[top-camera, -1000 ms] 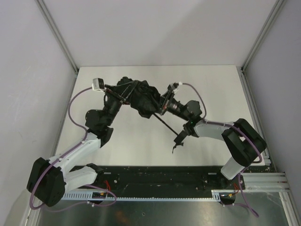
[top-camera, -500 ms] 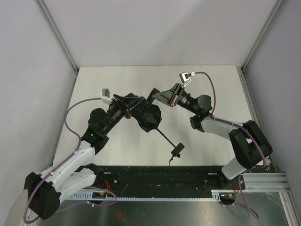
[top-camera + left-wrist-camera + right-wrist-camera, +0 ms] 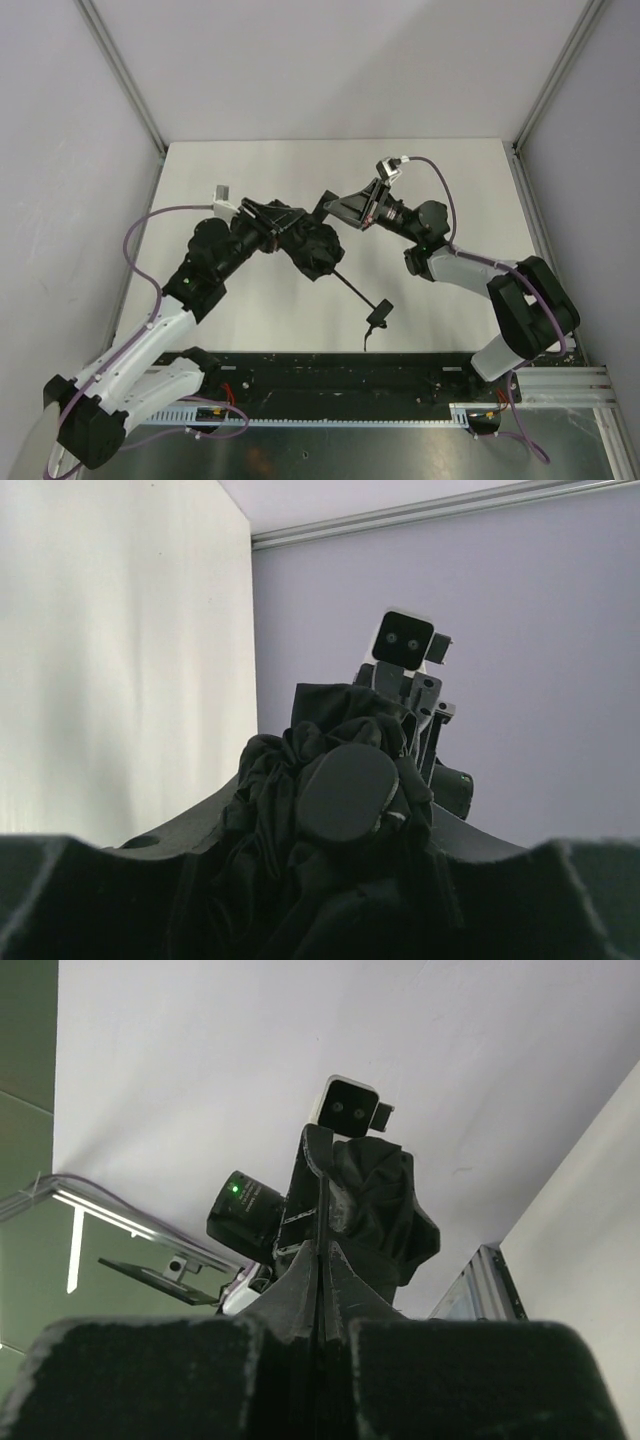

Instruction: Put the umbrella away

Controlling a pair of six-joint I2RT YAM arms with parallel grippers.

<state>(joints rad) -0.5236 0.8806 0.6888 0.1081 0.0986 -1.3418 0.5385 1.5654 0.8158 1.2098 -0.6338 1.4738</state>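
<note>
The black umbrella point(image 3: 318, 250) is bunched up and held above the table, its thin shaft slanting down to the small handle with strap point(image 3: 377, 314). My left gripper point(image 3: 278, 226) is shut on the crumpled canopy. In the left wrist view the fabric and a round black cap point(image 3: 345, 792) fill the space between the jaws of the left gripper point(image 3: 340, 815). My right gripper point(image 3: 328, 203) is shut on the canopy's thin black strap, just right of the canopy top. In the right wrist view the right gripper point(image 3: 322, 1250) has its jaws pressed together, with the canopy point(image 3: 385, 1210) beyond them.
The white table point(image 3: 450, 180) is bounded by grey walls and aluminium posts point(image 3: 122, 80) at the back corners. The arms' base rail point(image 3: 340, 375) runs along the near edge.
The right gripper has kept hold of the canopy's strap and drawn back up and to the right. The left arm has carried the canopy slightly toward the near side, and the handle has swung lower.
</note>
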